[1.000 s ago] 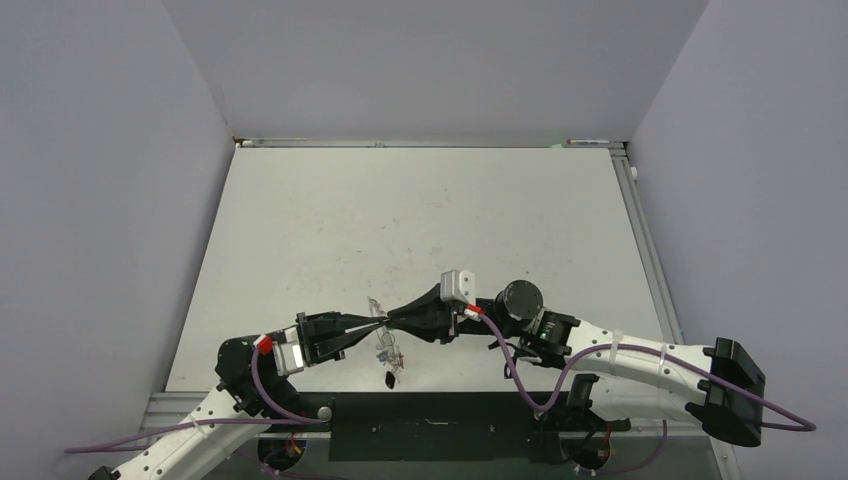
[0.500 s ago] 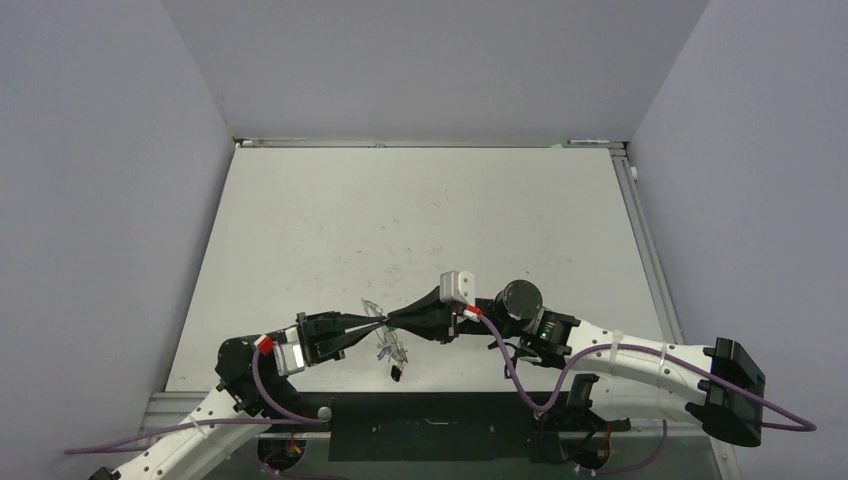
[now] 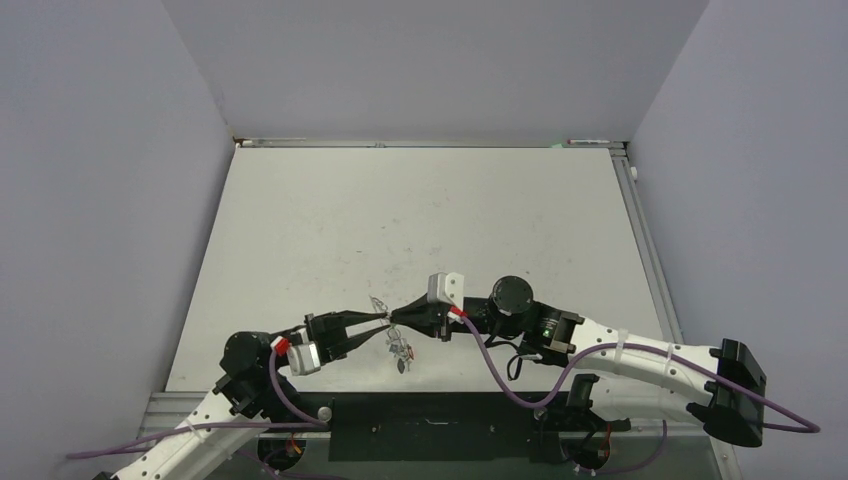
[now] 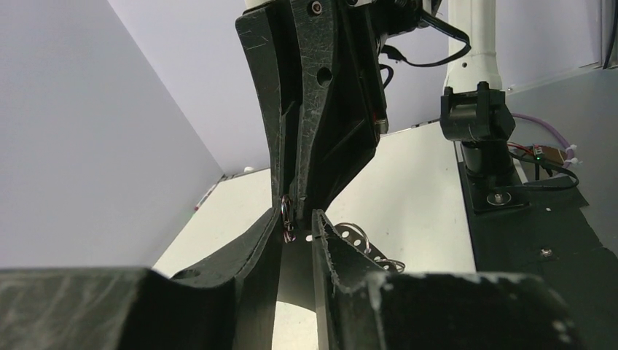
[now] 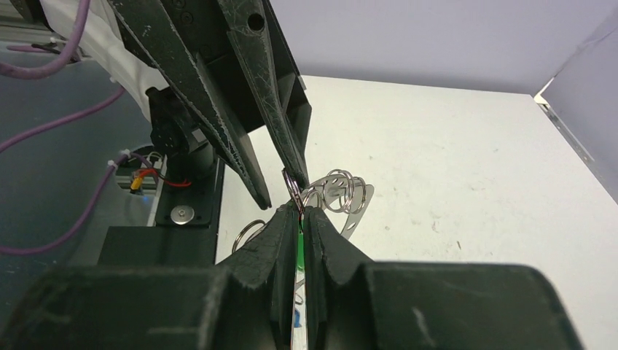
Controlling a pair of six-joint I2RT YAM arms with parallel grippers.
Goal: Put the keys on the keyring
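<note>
My two grippers meet tip to tip high over the near part of the table (image 3: 420,210). My right gripper (image 5: 299,210) is shut on a key's green tag (image 5: 299,251), and a small split ring (image 5: 293,188) sticks out past its tips. My left gripper (image 4: 297,220) is slightly open, with that ring (image 4: 286,211) lying against its left finger. The keyring (image 5: 348,195), a flat metal plate with holes and split rings, hangs just behind the tips; it also shows in the left wrist view. More keys (image 3: 401,352) dangle below the grippers.
Grey walls close in the table on three sides, with a metal rail (image 3: 640,230) along the right edge. A black base plate (image 3: 430,425) runs along the near edge between the arm bases. A purple cable (image 3: 500,370) loops under the right arm.
My left jaws have parted a little from shut. Both grippers have sunk slightly.
</note>
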